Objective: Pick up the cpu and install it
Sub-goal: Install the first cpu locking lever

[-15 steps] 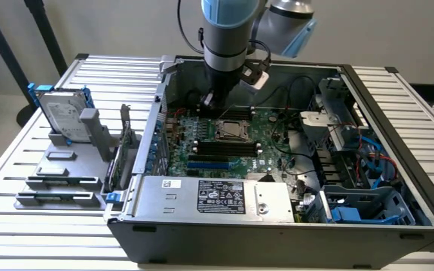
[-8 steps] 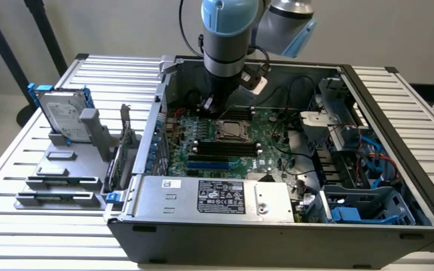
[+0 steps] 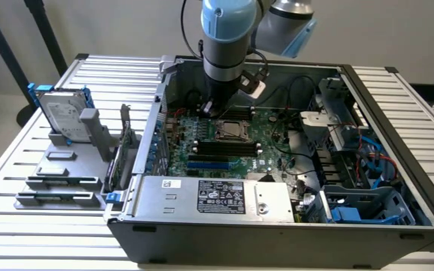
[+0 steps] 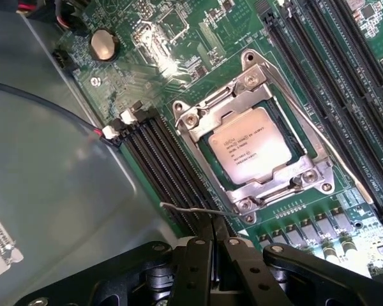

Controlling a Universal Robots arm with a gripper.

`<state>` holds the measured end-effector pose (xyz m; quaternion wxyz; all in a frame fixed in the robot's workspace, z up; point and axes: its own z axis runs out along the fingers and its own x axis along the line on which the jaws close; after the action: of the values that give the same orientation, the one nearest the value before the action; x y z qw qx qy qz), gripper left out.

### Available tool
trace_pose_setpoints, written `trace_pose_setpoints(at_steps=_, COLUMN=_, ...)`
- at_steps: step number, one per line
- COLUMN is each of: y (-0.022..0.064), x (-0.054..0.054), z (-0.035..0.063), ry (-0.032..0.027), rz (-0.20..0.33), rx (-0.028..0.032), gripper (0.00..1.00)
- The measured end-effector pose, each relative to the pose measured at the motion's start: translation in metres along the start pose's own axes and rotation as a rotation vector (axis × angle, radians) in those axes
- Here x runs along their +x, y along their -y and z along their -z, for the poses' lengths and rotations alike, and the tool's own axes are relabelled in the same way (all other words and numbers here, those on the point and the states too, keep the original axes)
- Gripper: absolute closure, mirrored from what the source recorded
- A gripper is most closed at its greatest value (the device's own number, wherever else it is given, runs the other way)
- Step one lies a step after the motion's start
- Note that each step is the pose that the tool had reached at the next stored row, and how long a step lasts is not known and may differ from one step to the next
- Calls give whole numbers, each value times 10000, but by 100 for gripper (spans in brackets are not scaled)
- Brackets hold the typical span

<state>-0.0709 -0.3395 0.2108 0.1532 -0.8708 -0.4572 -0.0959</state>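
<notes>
The cpu (image 4: pixel 255 143) is a small silver square with printed text, lying flat in the motherboard socket inside a metal load frame (image 4: pixel 198 118). In the exterior view the cpu (image 3: pixel 230 129) sits mid-board inside the open computer case. My gripper (image 4: pixel 216 223) is nearly shut, its black fingers close together just beside the socket's corner. A thin wire lever (image 4: pixel 179 207) runs up to the fingertips; I cannot tell whether it is pinched. Seen from outside, the gripper (image 3: pixel 208 110) hangs low over the board, just off the socket toward the exterior view's left.
Black memory slots (image 4: pixel 159 159) run alongside the socket. A silver power supply box (image 3: pixel 217 197) fills the case's near side. Cables and a blue drive cage (image 3: pixel 352 212) crowd the exterior view's right. A hard drive in a blue frame (image 3: pixel 63 116) stands on a grey fixture (image 3: pixel 59 180) outside.
</notes>
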Motion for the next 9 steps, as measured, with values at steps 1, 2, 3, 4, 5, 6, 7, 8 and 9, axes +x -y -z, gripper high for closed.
trace_pose_setpoints(at_steps=1, y=1, x=-3, z=-11, ry=20, rz=-7, rx=-14, gripper=86)
trace_pose_setpoints(at_steps=2, y=1, x=-5, z=-21, ry=35, rz=-19, rx=-21, gripper=86)
trace_pose_setpoints(at_steps=3, y=3, x=-5, z=-28, ry=47, rz=-35, rx=-27, gripper=86)
trace_pose_setpoints(at_steps=4, y=5, x=-5, z=-36, ry=60, rz=-50, rx=-35, gripper=86)
trace_pose_setpoints(at_steps=5, y=4, x=-7, z=-46, ry=73, rz=-59, rx=-43, gripper=86)
trace_pose_setpoints(at_steps=6, y=3, x=-9, z=-56, ry=88, rz=-66, rx=-49, gripper=86)
trace_pose_setpoints(at_steps=7, y=2, x=-11, z=-66, ry=104, rz=-75, rx=-57, gripper=86)
trace_pose_setpoints(at_steps=8, y=1, x=-13, z=-76, ry=124, rz=-88, rx=-63, gripper=86)
trace_pose_setpoints(at_steps=9, y=0, x=-15, z=-85, ry=140, rz=-97, rx=-68, gripper=86)
